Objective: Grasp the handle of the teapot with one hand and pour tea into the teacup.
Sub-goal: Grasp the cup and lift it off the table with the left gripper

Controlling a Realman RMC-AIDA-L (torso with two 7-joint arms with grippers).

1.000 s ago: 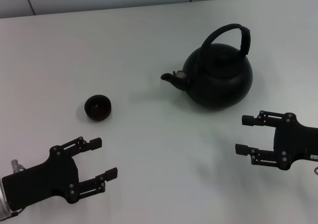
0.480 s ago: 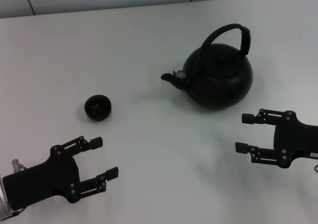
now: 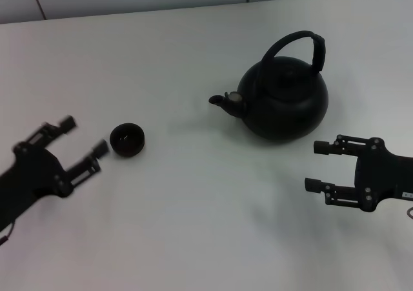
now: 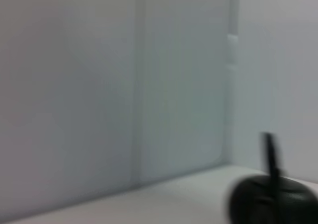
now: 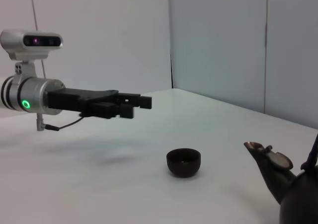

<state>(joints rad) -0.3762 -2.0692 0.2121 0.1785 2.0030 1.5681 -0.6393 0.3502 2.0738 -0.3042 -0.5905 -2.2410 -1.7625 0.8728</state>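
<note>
teapot: large, round, matte black; sits right of centre in the upper half of the head view, upright on the white table.
spout: short, tipped with a small silvery cap; it points toward frame left, at the side where the cup stands.
handle: tall black arch over the top of the pot, with a thicker flat band on its right end; the arch runs roughly left to right in the head view.
teacup: tiny black handleless bowl, mouth up, at left of centre in the head view, well apart from the pot; in the right wrist view it stands between the spout and the far arm.
writing: no brand or lettering can be read on the pot or the cup.
left gripper: at the left edge of the head view, fingers spread apart and grasping nothing, its nearer fingertip just beside the cup; the right wrist view shows it raised above the table, not touching the cup.
right gripper: lower right of the head view, below the pot and apart from it, fingers spread and pointing frame left, nothing between them.
left wrist view: blurred; only the pot's dark body and a thin upright handle show at lower right.
</note>
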